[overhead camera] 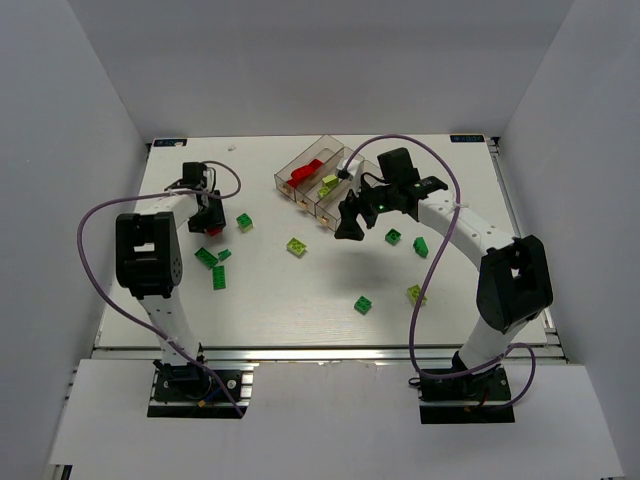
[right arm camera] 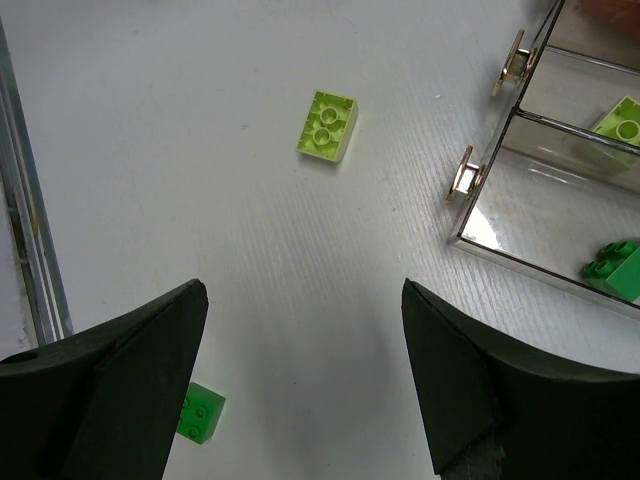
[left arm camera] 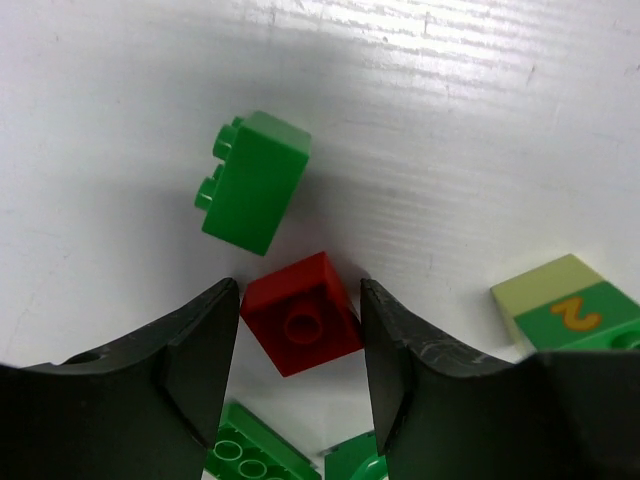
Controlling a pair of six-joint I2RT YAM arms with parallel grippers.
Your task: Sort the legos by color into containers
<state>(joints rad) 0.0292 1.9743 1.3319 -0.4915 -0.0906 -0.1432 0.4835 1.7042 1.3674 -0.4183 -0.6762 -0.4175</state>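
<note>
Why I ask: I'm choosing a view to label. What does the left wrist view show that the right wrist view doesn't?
Only left wrist: a red brick inside the open left gripper, a dark green brick beyond, a numbered brick. Only right wrist: past the open right gripper, the containers holding a pale brick and a small green brick, a loose yellow-green brick. Both: the white table, nothing gripped.

Only one mark can be read. In the left wrist view, at the right edge of the frame a little below the middle, a small two-tone plastic brick lies on the white bench. It is pale yellow-green at its upper end and mid-green below. Its green face bears an orange numeral "2", slanted along with the brick. Nothing else is legible in any view.
</note>
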